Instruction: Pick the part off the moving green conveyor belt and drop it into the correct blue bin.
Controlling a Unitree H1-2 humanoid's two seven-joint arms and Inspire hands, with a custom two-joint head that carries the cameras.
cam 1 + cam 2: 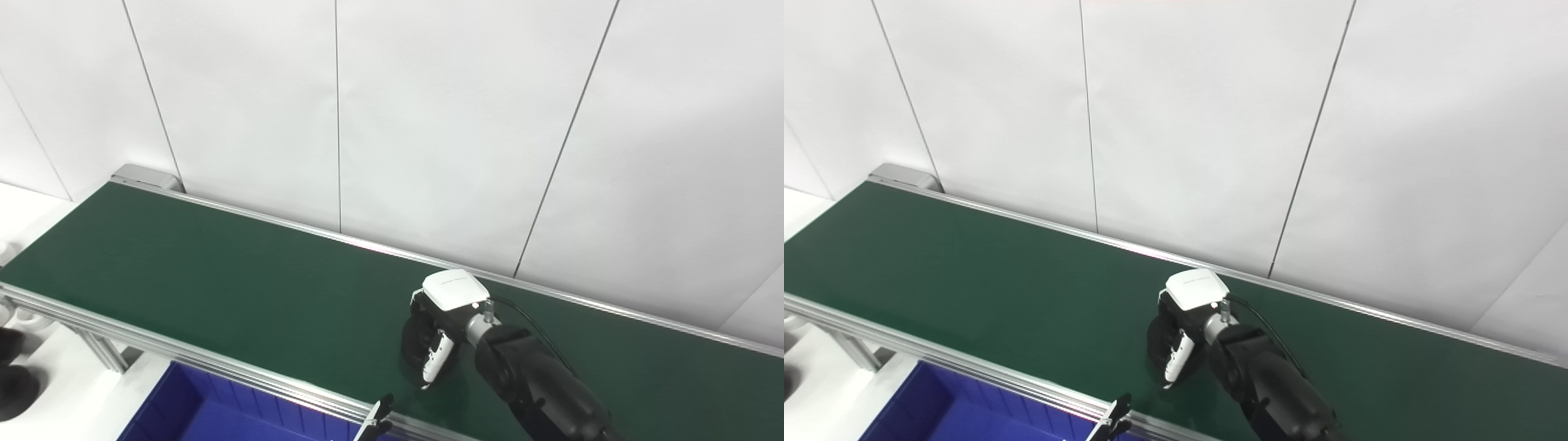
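Right robot hand (442, 327): reaches in over the green conveyor belt (202, 275), white back plate turned up, fingers (414, 343) curled down and toward the left, white-capped thumb (438, 358) on the near side.

Part (1155, 344): a dark rounded shape sits on the belt inside the curl of those fingers, directly under the robot hand and slightly to its left. It is judged to be the part. Black fingers and dark part merge, so its outline and long axis cannot be made out.

Hold: the fingers wrap round the shape, but it cannot be told whether they press on it or only cage it. Nothing appears raised off the belt.

Left robot hand (381, 414): only dark fingertips show at the bottom edge, just over the belt's near rail (245, 367), toward the robot and left of the right robot hand. Whether it is open or closed cannot be told.

Blue bin (184, 401): below the near rail, toward the robot and well to the left of the right robot hand, on the left robot hand's side.

Nearer arm: the right, by far, since it is already over the part.

Coming move, as a judgement: firm the hold, lift, then carry back over the rail and leftward to the bin. A loose grip on a moving belt risks the part slipping out leftward.
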